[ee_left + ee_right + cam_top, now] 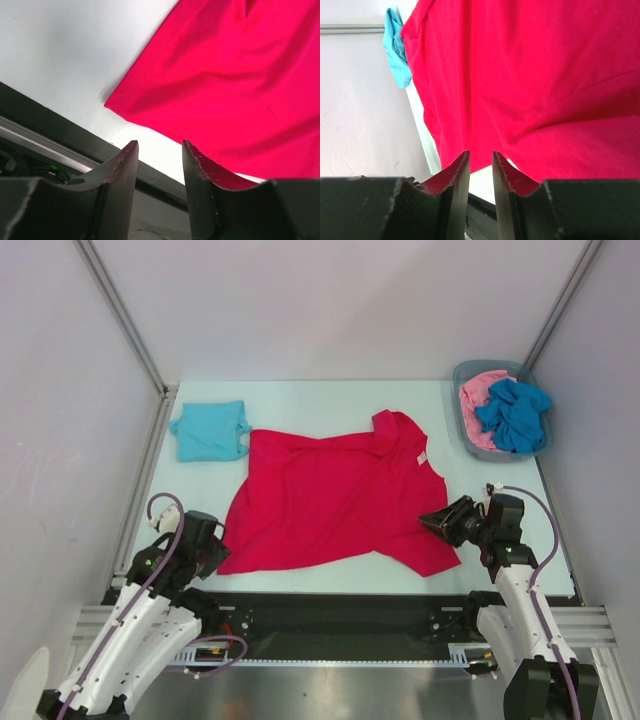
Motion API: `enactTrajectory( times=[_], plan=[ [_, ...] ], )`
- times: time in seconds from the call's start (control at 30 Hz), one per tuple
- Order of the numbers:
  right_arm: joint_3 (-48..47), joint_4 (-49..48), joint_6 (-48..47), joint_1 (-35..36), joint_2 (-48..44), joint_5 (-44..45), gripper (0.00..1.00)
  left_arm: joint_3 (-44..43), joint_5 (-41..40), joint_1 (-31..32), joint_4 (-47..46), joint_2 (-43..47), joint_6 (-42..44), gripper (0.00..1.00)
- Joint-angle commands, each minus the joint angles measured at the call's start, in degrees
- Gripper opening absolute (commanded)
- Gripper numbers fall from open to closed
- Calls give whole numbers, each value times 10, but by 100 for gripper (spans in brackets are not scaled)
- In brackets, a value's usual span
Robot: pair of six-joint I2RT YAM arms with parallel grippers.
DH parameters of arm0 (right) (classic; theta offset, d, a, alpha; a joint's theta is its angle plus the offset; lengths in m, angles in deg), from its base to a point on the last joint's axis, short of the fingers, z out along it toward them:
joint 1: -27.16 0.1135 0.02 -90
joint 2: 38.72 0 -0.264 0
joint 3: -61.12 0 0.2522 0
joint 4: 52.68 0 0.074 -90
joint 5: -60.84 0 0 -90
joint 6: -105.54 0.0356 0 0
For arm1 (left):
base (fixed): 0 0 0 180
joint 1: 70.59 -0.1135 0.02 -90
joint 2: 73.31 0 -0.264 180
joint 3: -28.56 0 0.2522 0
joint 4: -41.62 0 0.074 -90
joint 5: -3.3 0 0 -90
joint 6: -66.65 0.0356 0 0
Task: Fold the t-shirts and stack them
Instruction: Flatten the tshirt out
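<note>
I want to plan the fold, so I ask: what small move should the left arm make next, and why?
Probably ease the left gripper forward to the near corner of the red shirt and close on it. The shirt lies spread out, not yet folded; the gripper is open and empty, and that corner lies just ahead of its fingers.

Illumination is bright, even and diffuse in all three views. In the top view, the red t-shirt [330,500] casts almost no shadow on the table [330,405]. Beyond the fingers [122,170] of the left gripper [159,145], the table washes out to near white, and a soft grey shadow borders the cloth edge. The fingers [456,175] of the right gripper [480,155] appear dark and slightly soft. The cloth ahead of them is saturated, and folds show only as darker bands.
</note>
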Motion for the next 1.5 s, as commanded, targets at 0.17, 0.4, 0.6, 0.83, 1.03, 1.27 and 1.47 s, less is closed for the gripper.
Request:
enactTrajectory(
  times=[0.17, 0.4, 0.6, 0.83, 1.03, 1.27, 1.47],
  plan=[
    [-29, -27, 8, -9, 11, 18, 31, -30, 43, 1, -229, -133, 87, 57],
    [-121, -64, 12, -8, 83, 81, 32, -210, 82, -14, -402, -417, 232, 84],
    [-200, -132, -19, 25, 243, 108, 32, -304, 156, -62, -466, -585, 265, 87],
    [-387, -146, -48, 94, 523, 119, 33, -387, 182, -81, -481, -675, 282, 88],
    [-544, -105, -61, 142, 676, 140, 33, -398, 208, -83, -496, -673, 280, 88],
    [-565, -109, -63, 152, 702, 154, 34, -387, 222, -83, -507, -642, 280, 88],
    [-557, -81, -101, 142, 652, 190, 35, -346, 250, -83, -530, -599, 261, 88]
  ],
)
